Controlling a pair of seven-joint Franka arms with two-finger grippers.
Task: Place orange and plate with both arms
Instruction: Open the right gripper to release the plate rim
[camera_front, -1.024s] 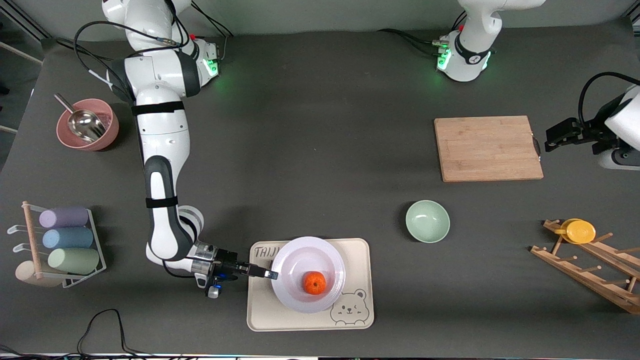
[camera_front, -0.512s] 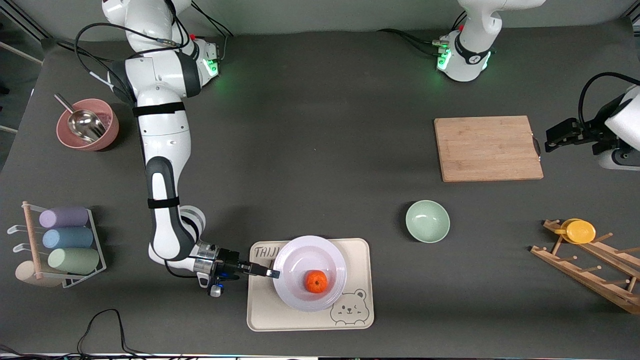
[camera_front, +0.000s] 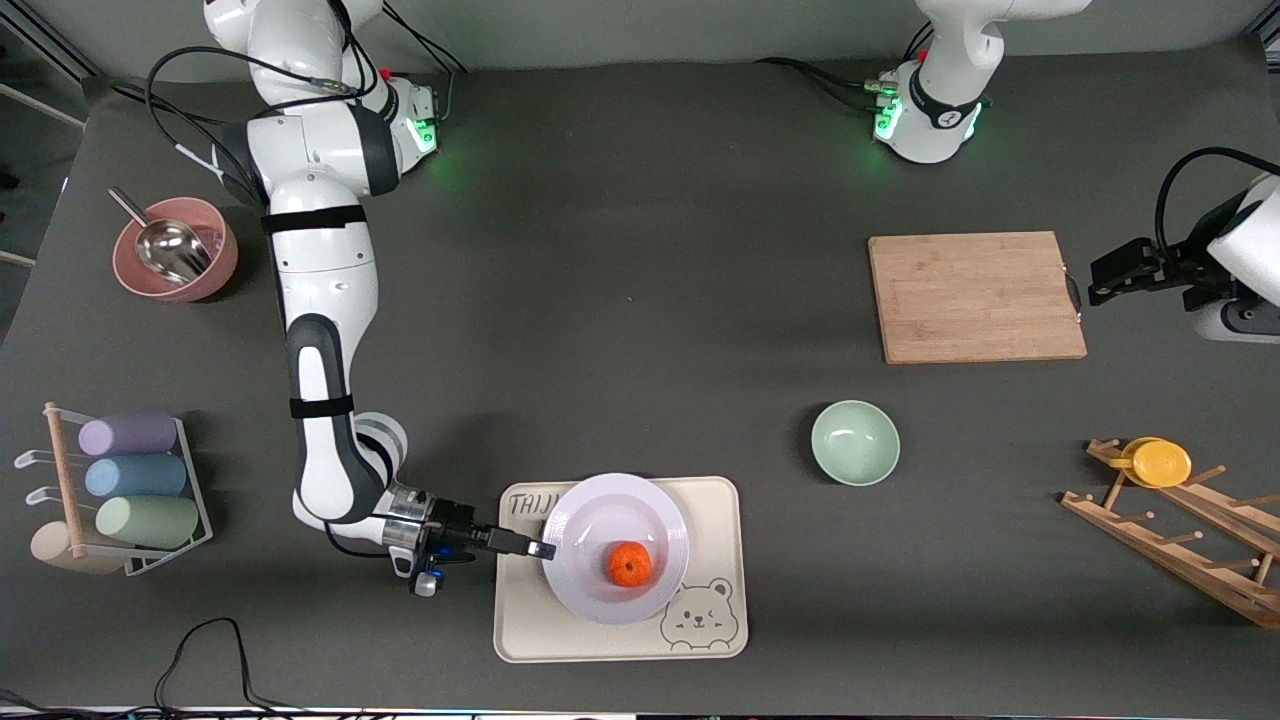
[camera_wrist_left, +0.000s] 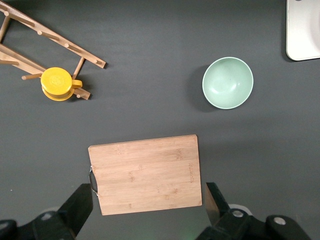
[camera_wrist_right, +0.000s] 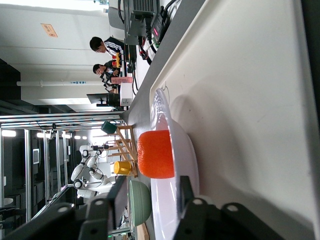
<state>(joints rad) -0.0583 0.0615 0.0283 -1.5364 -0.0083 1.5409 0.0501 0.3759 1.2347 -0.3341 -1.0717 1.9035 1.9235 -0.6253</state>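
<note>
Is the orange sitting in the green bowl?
No, the orange lies on the plate, which rests on the bear tray; the green bowl holds nothing.

left gripper (camera_wrist_left: 145, 212) fingers cut by frame edge, beige tray (camera_wrist_left: 303, 30) only a corner visible in left wrist view, plate (camera_wrist_right: 181, 165) partly hidden by right gripper (camera_wrist_right: 150, 197)

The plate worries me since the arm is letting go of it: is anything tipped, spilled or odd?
Nothing stands out. The plate lies on the tray, the orange in it; the right gripper is letting go of its rim.

Glossy plate (camera_front: 615, 548), dimpled orange (camera_front: 630, 565).
</note>
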